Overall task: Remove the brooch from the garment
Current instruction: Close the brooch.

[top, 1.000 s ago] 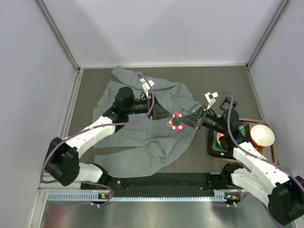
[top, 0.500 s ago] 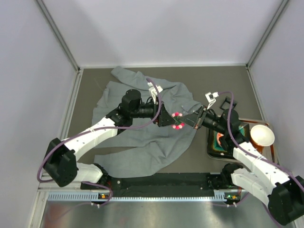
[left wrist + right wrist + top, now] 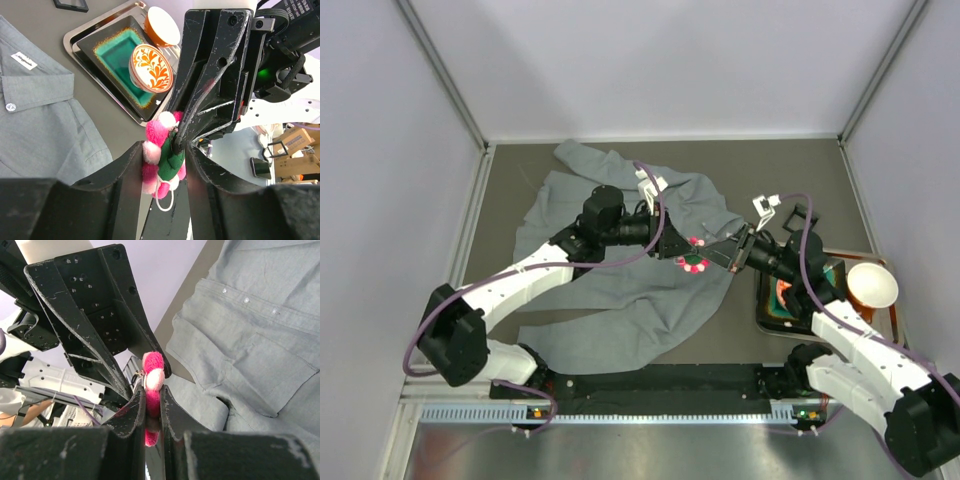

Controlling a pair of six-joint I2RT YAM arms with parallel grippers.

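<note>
Dark tabletop [image 3: 770,170] carries the garment [image 3: 620,300]; at frame centre, right fingers [image 3: 127,415] pinch the brooch [image 3: 693,262], left fingers [image 3: 125,170] are closing around its petals, seemingly a handover.

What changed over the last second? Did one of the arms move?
The left gripper swung right to the pink flower-shaped brooch and now is closing on it from both sides. The right gripper stayed put, still pinching the brooch above the rumpled grey shirt, which has not shifted.

The brooch [image 3: 694,263] lies between the left pincer [image 3: 677,256] and the right pincer [image 3: 711,259], over the garment [image 3: 620,300], left of the tray [image 3: 762,310].
</note>
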